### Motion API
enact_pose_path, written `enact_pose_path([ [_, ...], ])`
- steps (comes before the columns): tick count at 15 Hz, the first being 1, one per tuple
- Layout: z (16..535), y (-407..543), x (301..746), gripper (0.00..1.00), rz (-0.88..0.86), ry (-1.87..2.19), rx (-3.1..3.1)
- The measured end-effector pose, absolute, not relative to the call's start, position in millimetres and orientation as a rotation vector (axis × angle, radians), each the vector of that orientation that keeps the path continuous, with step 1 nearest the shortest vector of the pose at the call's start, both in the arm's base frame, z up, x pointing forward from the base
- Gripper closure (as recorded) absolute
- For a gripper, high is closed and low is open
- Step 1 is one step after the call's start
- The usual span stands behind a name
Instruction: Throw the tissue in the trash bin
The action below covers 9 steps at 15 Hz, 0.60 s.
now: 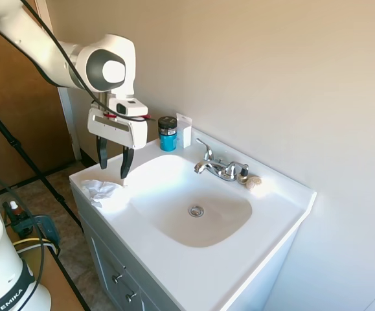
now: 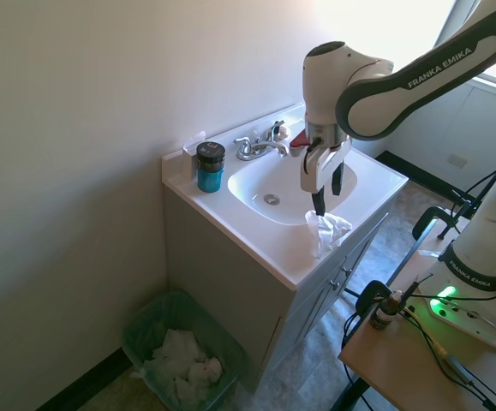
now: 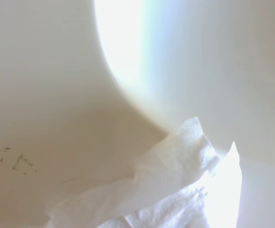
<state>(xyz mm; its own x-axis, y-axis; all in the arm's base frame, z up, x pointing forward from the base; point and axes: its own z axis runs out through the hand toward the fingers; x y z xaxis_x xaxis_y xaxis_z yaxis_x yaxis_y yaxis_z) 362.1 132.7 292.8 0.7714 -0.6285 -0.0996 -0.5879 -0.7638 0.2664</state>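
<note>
Hovering over the front corner of the vanity, the claw point(image 1: 112, 163) has its two dark fingers apart and empty, pointing down at the tissue point(image 1: 100, 190), a crumpled white wad lying on the worktop point(image 1: 193, 275) right at its edge beside the sink basin point(image 1: 193, 214). In the second exterior view the tissue point(image 2: 325, 229) lies just inside the front lip of the worktop, so it looks loosely seated and easy to nudge off. The step in hand appears to be the pick: a good approach would be to drop straight down so the fingers straddle the raised bulk of the wad, and close only when low enough to gather several folds, since a pinch on one thin flap would probably let the paper tear or slip. Pressing hard into the white surface gains little. The trash bin point(image 2: 182, 351) stands on the floor against the wall at the side of the cabinet, lined with a green bag and already holding white paper; reaching it probably means lifting clear of the worktop, then swinging out past the cabinet corner and down. A blue jar with a dark lid point(image 1: 168, 133) and the chrome faucet point(image 1: 218, 167) sit at the back, well apart from the tissue and unlikely to interfere.
</note>
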Motion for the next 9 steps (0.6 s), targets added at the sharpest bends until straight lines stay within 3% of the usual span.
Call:
enact_pose_path([
  [6,252,126,354,0.00,-0.315,-0.965,2.743],
  [7,246,127,354,1.00,-0.321,-0.964,2.746],
  [9,235,129,354,1.00,-0.332,-0.960,2.752],
])
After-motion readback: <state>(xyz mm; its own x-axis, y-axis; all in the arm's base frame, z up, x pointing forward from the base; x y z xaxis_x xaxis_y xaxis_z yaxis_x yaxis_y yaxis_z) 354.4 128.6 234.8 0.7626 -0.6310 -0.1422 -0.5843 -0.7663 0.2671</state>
